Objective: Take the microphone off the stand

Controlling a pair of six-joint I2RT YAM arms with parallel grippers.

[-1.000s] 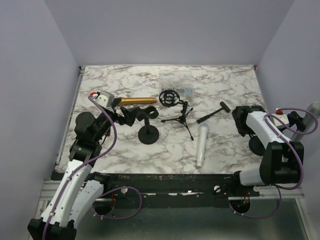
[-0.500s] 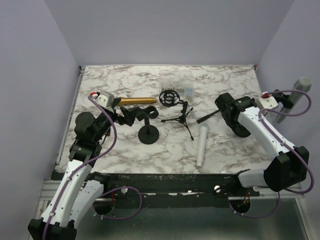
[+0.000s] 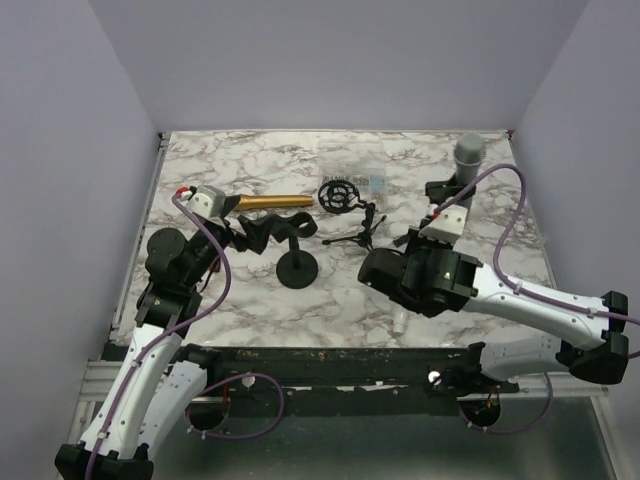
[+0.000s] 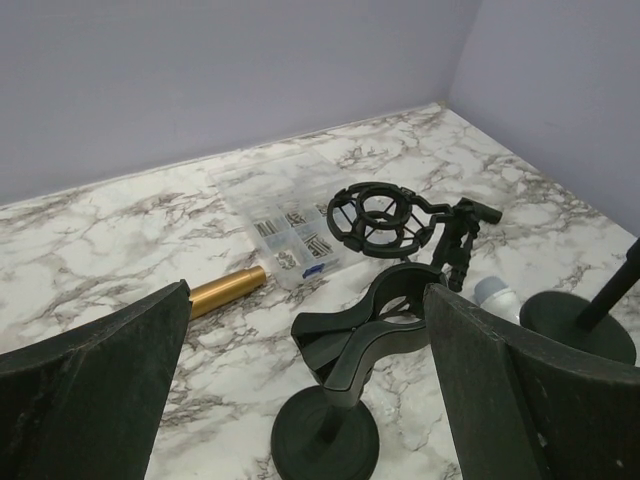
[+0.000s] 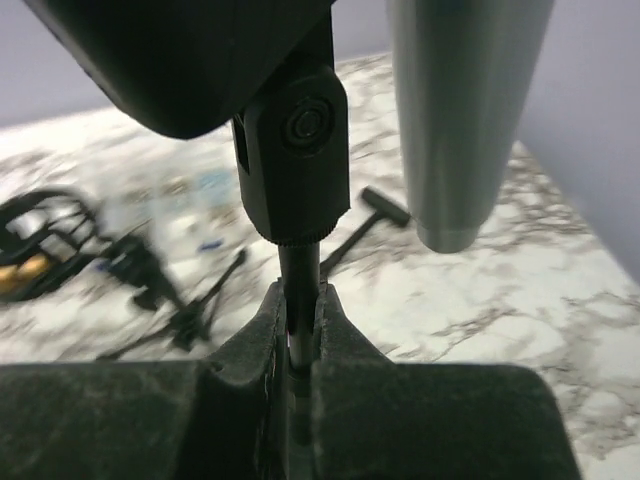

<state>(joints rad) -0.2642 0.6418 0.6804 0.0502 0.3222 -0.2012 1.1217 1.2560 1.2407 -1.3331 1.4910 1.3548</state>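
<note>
A grey microphone [image 3: 468, 153] sits in the black clip of a stand, and it shows close up in the right wrist view [image 5: 468, 110]. My right gripper [image 3: 447, 197] is shut on the stand's thin pole [image 5: 299, 275], just under the clip's swivel joint [image 5: 297, 150]. My left gripper [image 3: 262, 232] is open, with its fingertips just short of a second stand's empty black clip [image 4: 385, 325]. That second stand rests on its round base [image 3: 298, 270].
A white microphone [image 4: 497, 297] lies on the marble table [image 3: 200, 165], mostly under my right arm. A shock mount on a small tripod [image 3: 345, 205], a gold tube [image 3: 275, 201], a clear screw box [image 4: 290, 225] and a black T-handle [image 5: 385, 208] lie around. The round base with a pole [image 4: 575, 325] at the right belongs to the stand my right gripper holds up.
My right arm has swung from the table's right edge toward the middle, carrying the stand with the grey microphone, and now covers the white microphone. The left arm has hardly moved.
</note>
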